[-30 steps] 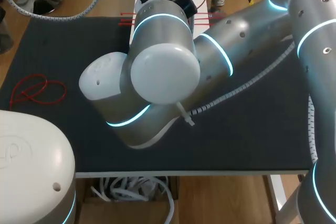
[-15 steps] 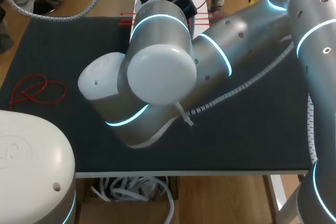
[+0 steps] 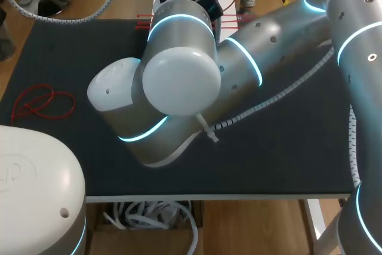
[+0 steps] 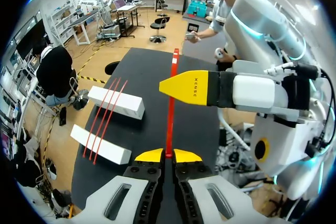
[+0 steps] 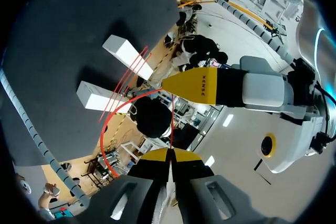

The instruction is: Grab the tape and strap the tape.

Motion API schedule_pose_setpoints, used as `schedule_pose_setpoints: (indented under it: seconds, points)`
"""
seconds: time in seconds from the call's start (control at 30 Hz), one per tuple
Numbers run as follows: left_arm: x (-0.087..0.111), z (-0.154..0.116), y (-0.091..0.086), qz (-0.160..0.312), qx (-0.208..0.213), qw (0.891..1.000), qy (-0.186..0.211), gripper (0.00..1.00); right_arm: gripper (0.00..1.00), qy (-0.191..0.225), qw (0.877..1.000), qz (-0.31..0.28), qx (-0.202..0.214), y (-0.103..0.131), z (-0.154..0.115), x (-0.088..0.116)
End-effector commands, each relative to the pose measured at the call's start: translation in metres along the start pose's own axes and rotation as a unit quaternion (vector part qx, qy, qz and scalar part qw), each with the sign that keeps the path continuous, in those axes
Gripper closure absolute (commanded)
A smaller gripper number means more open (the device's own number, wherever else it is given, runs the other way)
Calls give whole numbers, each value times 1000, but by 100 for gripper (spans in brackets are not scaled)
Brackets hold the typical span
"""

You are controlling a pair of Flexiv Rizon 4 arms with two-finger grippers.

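Left tool (image 4: 168, 156) and right tool (image 5: 170, 155) both pinched shut on the red tape (image 4: 169, 108), above the counter's (image 3: 89, 58) far edge.
We judge the tools so close together that a pull may slip the thin strip free or clash them.

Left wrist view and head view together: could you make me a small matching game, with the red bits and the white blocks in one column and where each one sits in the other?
Things:
1. red loop
2. three red straps
3. long red strap
4. white blocks

Places:
a. standing side by side on the dark mat
b. pinched between the yellow tips of the left gripper
c. lying alone on the mat, far from the blocks
d. laid across both blocks

Pairs: 1-c, 2-d, 3-b, 4-a.
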State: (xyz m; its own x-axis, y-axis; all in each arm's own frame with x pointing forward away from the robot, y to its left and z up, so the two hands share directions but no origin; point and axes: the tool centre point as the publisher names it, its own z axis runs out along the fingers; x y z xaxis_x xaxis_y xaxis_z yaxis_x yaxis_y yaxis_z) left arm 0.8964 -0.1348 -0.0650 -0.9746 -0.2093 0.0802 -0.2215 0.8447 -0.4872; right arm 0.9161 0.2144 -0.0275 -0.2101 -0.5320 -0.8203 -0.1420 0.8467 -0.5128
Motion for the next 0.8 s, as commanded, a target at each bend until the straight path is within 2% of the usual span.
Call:
schedule_pose_setpoints:
  seconds: [0.03,0.43,0.8]
  points:
    - [0,-1,-1,0,-2,1000,0,100,100,2,1000,-3,-1,3,-2,0]
    - [0,-1,-1,0,-2,1000,0,100,100,6,1000,-17,4,4,-2,6]
    - [0,-1,-1,0,-2,1000,0,100,100,-3,1000,-22,-2,14,-3,4]
